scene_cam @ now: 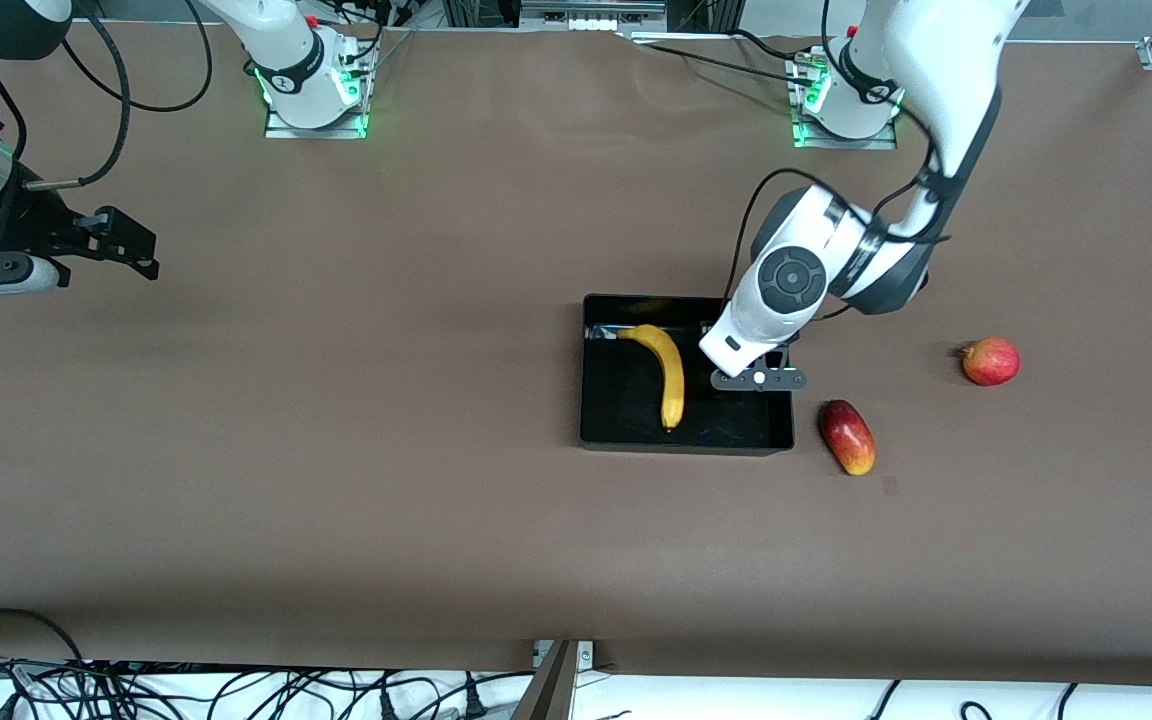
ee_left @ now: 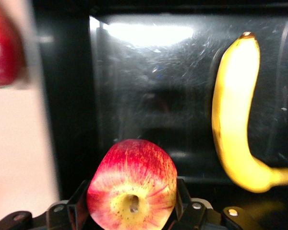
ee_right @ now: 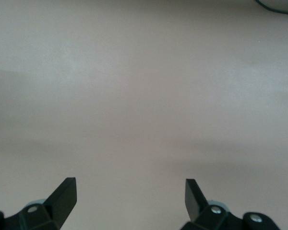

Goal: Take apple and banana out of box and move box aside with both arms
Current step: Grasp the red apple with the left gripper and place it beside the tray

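Note:
The black box [scene_cam: 626,405] lies mid-table with the yellow banana [scene_cam: 671,375] inside it. My left gripper [scene_cam: 758,380] is over the box's end toward the left arm's end of the table. In the left wrist view the left gripper [ee_left: 132,203] is shut on the small red apple [ee_left: 132,184] with yellowish patches, held just above the box floor [ee_left: 153,105], with the banana [ee_left: 237,115] beside it. The arm hides the apple in the front view. My right gripper [scene_cam: 121,245] waits open and empty over bare table at the right arm's end; its fingers [ee_right: 62,196] stand wide apart.
An elongated red-yellow mango-like fruit [scene_cam: 846,436] lies on the table just outside the box, toward the left arm's end; it also shows in the left wrist view [ee_left: 5,48]. A smaller red round fruit with a nub [scene_cam: 990,361] lies farther toward that end.

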Action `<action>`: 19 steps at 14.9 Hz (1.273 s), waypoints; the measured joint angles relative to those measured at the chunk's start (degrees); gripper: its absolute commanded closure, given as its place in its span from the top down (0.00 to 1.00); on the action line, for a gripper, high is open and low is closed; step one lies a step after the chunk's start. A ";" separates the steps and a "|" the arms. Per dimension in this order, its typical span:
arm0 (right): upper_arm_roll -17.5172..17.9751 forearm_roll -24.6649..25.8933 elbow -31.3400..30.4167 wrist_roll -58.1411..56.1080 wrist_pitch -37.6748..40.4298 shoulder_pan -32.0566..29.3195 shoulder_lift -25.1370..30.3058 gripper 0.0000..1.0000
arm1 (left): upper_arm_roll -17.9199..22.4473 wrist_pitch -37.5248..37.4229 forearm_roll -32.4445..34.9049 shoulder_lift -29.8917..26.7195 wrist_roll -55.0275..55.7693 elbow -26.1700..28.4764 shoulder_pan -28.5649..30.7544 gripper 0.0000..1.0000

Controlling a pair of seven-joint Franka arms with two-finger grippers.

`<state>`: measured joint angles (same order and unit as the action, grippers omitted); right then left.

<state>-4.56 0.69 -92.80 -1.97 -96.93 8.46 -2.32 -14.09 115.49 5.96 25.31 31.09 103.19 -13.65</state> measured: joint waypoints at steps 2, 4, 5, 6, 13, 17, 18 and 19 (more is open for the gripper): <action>0.00 0.00 0.00 0.00 0.00 0.00 0.00 1.00 | -0.04 -11.43 0.07 -2.79 -0.91 -5.33 0.65 0.28; 0.00 0.00 0.01 0.00 0.00 0.00 0.00 1.00 | 0.21 -18.54 0.33 -5.09 -7.25 -7.15 2.86 0.29; -0.01 0.00 0.01 0.00 0.00 0.00 0.00 1.00 | 0.46 -20.10 0.39 -5.57 -11.89 -7.05 4.66 0.29; -0.01 0.00 0.00 0.00 0.00 0.00 0.00 1.00 | 0.67 -20.54 0.40 -5.51 -16.61 -6.76 6.71 0.29; -0.01 0.00 0.01 0.00 0.00 -0.01 0.00 1.00 | 6.00 -9.52 0.43 -4.25 -39.63 3.07 12.39 0.34; -0.02 0.00 0.01 0.00 0.00 -0.01 0.00 1.00 | 5.77 9.20 0.43 -4.27 -39.33 18.06 12.30 0.44; -0.02 0.00 0.01 0.00 0.00 -0.01 0.00 1.00 | 5.75 12.12 0.43 -4.27 -38.82 20.58 12.25 0.72; -0.02 0.00 0.01 0.00 0.00 -0.01 0.00 1.00 | 5.73 13.98 0.43 -4.27 -38.15 22.27 12.13 1.00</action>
<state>-4.57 0.69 -92.79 -1.97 -96.93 8.45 -2.32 -8.36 129.48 6.39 21.04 -7.06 125.46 -1.51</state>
